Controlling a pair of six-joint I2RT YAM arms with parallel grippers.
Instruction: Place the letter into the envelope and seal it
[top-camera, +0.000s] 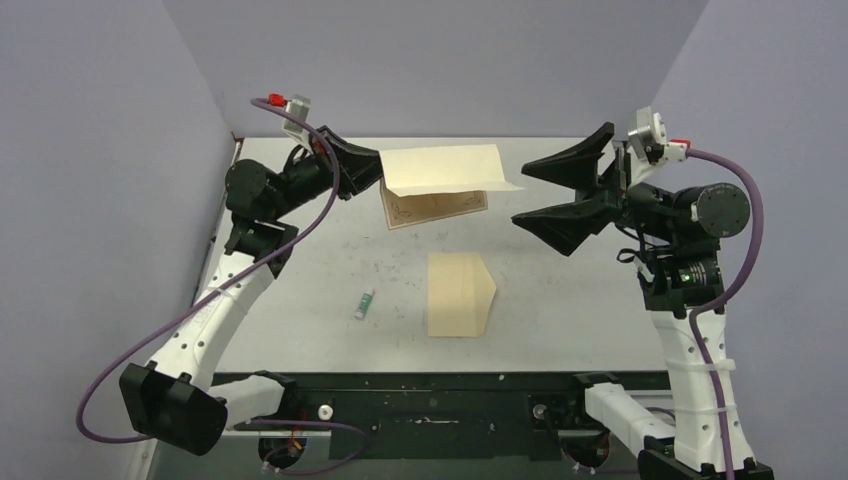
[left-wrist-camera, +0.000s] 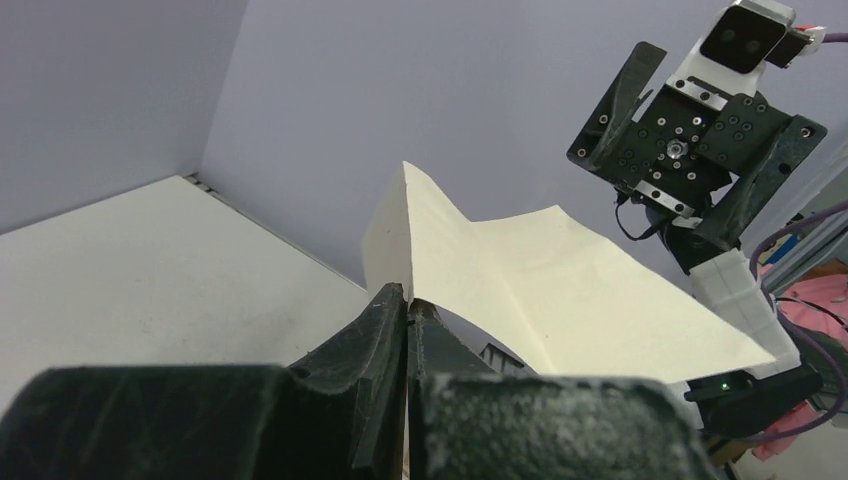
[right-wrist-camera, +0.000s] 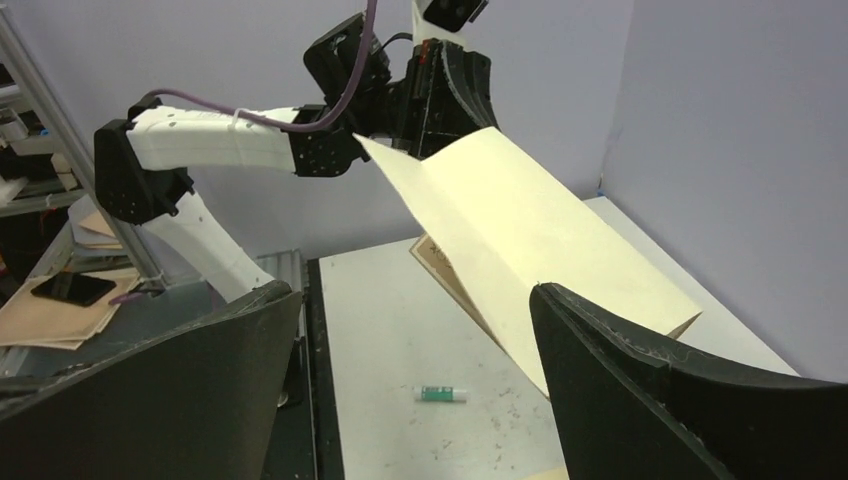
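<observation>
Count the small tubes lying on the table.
1. The green-and-white tube lies on the table, left of the envelope and apart from it. The letter, held up by the left gripper, hides part of the far table, so another could be hidden.

Near the far edge the left gripper (top-camera: 374, 170) pinches a pale cream sheet (top-camera: 445, 168) aloft, the dark-bordered letter (top-camera: 435, 210) showing just under it, and the right gripper (top-camera: 519, 192) gapes wide beside its free corner.
</observation>
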